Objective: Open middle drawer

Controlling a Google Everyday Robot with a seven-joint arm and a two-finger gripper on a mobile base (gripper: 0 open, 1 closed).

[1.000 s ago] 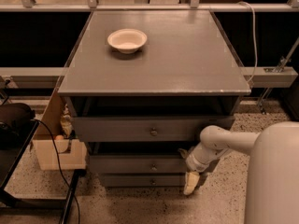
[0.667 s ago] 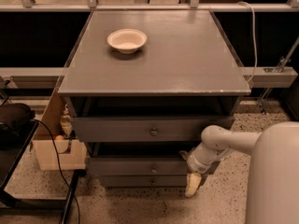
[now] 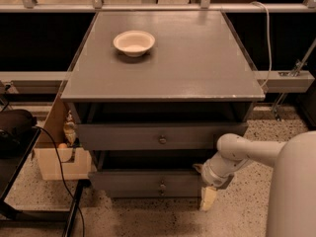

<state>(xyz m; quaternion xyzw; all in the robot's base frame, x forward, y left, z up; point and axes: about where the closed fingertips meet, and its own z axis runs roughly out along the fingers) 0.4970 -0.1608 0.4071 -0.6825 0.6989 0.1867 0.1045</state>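
The grey cabinet [image 3: 163, 85] has three drawers. The top drawer [image 3: 123, 137] has a round knob [image 3: 162, 139]. Below a dark gap is the middle drawer [image 3: 128, 179] with its small knob [image 3: 162, 184], and its front stands a little out from the cabinet. The lowest drawer [image 3: 133, 192] is a thin strip under it. My gripper [image 3: 208, 199] hangs from the white arm [image 3: 247, 154], pointing down at the right end of the middle and lowest drawer fronts. It is well to the right of the knob.
A white bowl [image 3: 134, 42] sits on the cabinet top. A cardboard box [image 3: 59, 164] and a black cable [image 3: 59, 177] are at the lower left by a dark stand [image 3: 15, 132]. My white body [image 3: 296, 191] fills the lower right. The floor is speckled.
The middle drawer front has come a little forward, and the dark gap above it is wider. My gripper has shifted slightly down and to the right.
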